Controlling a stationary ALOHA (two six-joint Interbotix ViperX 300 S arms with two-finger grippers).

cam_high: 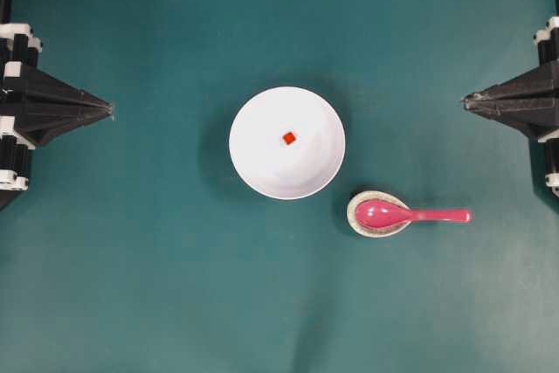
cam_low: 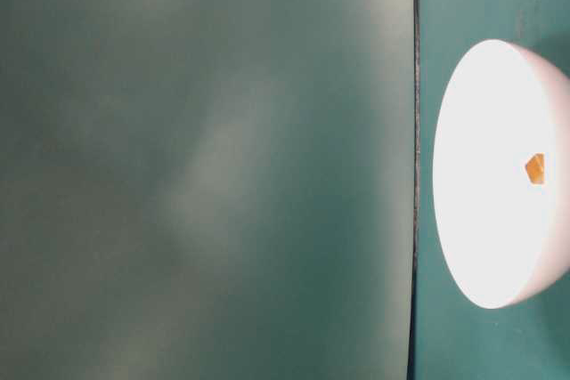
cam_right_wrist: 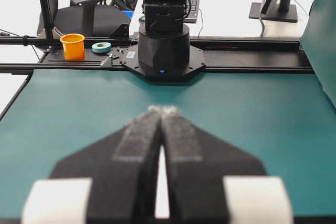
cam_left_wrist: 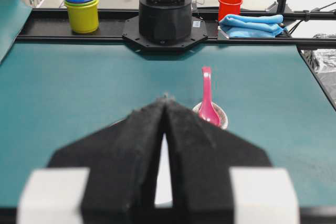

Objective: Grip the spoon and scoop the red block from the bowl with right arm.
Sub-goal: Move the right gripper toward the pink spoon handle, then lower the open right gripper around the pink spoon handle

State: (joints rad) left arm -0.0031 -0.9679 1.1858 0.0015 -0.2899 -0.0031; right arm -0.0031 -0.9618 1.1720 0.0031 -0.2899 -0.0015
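Note:
The white bowl (cam_high: 306,168) stands at the table's middle with the tiny red block (cam_high: 289,137) inside; both also show in the table-level view, bowl (cam_low: 481,220) and block (cam_low: 534,168). The pink spoon (cam_high: 410,214) lies to the bowl's lower right, its scoop resting in a small speckled dish (cam_high: 368,231) and its handle pointing right. The spoon also shows in the left wrist view (cam_left_wrist: 206,100). My left gripper (cam_high: 110,111) is shut and empty at the left edge. My right gripper (cam_high: 465,100) is shut and empty at the right edge, above the spoon's handle end.
Beyond the table, the left wrist view shows stacked yellow and blue cups (cam_left_wrist: 82,11), a red cup (cam_left_wrist: 229,6) and a blue cloth (cam_left_wrist: 252,24). The right wrist view shows an orange cup (cam_right_wrist: 73,45) and a tape roll (cam_right_wrist: 101,47).

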